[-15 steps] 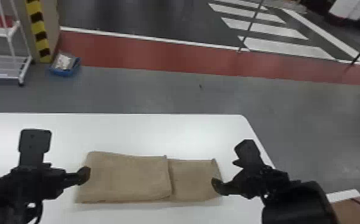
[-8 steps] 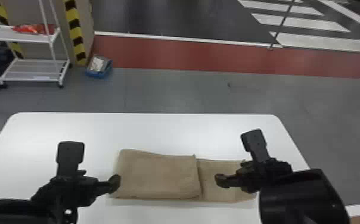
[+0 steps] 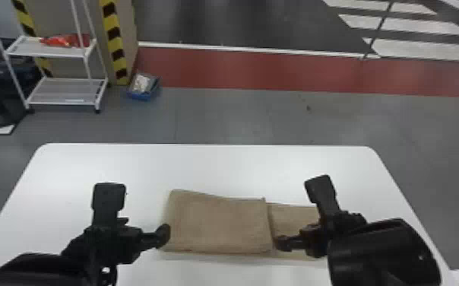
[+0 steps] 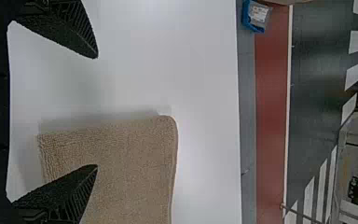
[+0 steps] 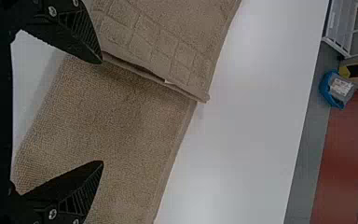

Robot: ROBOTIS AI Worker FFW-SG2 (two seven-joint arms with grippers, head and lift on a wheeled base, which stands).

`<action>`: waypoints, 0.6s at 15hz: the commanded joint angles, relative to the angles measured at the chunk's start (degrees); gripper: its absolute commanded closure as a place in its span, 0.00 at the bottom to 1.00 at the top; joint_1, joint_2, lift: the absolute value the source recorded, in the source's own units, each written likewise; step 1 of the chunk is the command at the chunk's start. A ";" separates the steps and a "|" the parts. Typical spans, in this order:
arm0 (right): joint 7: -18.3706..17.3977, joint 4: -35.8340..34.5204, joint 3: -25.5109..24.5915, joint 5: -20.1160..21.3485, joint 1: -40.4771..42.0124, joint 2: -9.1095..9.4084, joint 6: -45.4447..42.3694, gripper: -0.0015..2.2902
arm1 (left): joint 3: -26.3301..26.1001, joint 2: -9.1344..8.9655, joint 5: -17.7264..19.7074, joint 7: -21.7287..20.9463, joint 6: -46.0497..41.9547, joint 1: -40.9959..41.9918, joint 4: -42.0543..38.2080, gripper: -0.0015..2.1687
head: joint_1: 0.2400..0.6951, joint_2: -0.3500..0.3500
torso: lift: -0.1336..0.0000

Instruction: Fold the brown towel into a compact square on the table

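Evidently, the brown towel (image 3: pixel 217 224) is laid part-folded on the bench (image 3: pixel 202 167), its thinner end beneath the right end effector (image 5: pixel 101 112). Both this and the left end effector (image 4: pixel 95 112) are opened and empty. If cloth were pinched too near the flap's edge (image 5: pixel 186 91), the existing fold could be dragged loose.

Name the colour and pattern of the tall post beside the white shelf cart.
Yellow and black diagonal stripes run down the post; the head view shows it best.
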 commanded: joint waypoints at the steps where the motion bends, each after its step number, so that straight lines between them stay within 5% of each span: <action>1: -0.35 0.22 0.17 -0.50 -0.28 0.05 0.20 0.05 | -0.07 0.00 0.04 -0.05 0.05 0.09 0.00 0.02 | 1.00 0.33 | 1.00; 9: -5.98 4.70 3.69 -4.81 -3.62 0.05 2.13 0.05 | -0.24 0.00 0.04 -0.58 -1.01 0.70 0.26 0.02 | 1.00 0.35 | 1.00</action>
